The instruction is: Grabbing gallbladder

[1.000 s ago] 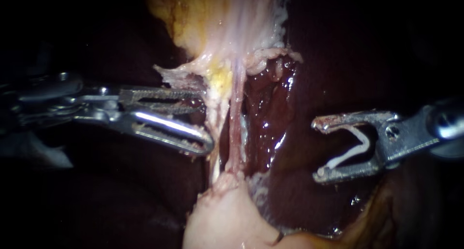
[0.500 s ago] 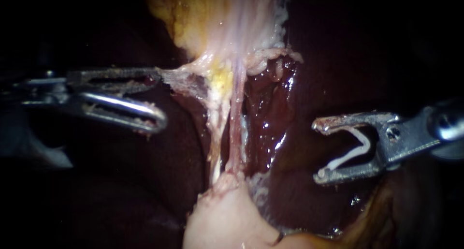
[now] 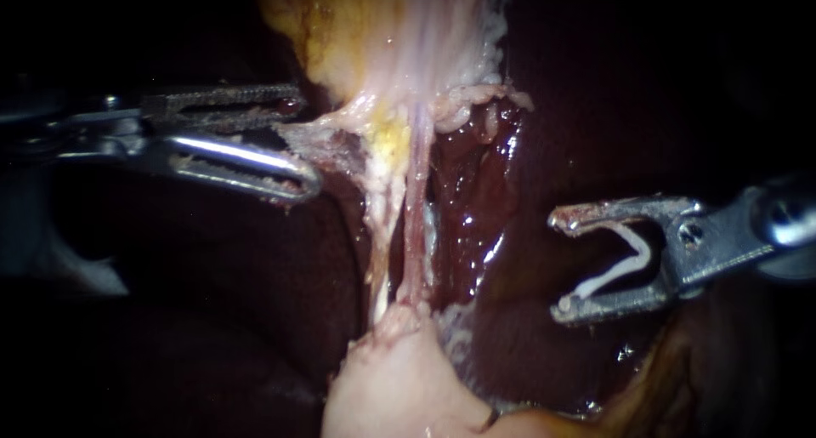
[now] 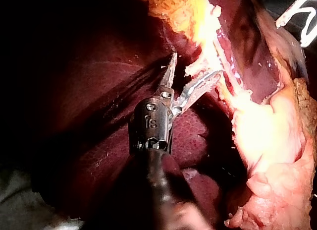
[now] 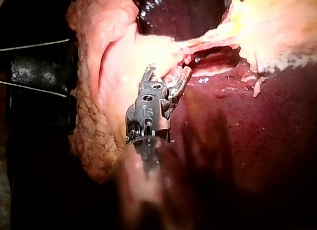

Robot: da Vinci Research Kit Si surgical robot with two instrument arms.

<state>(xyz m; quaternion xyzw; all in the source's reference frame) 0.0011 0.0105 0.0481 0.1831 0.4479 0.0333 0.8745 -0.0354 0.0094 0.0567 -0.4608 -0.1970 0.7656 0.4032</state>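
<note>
Decent gap over the dark-red liver between the pale stretched tubes and the right instrument gripping a white clip. Left side's tighter: a ragged pale flap crowds the left instrument.

A surgical lab: liver and left instrument.

no label, brand or sign shows; only a small stamped mark on the wrist housing of the left instrument and of the right instrument.
</note>
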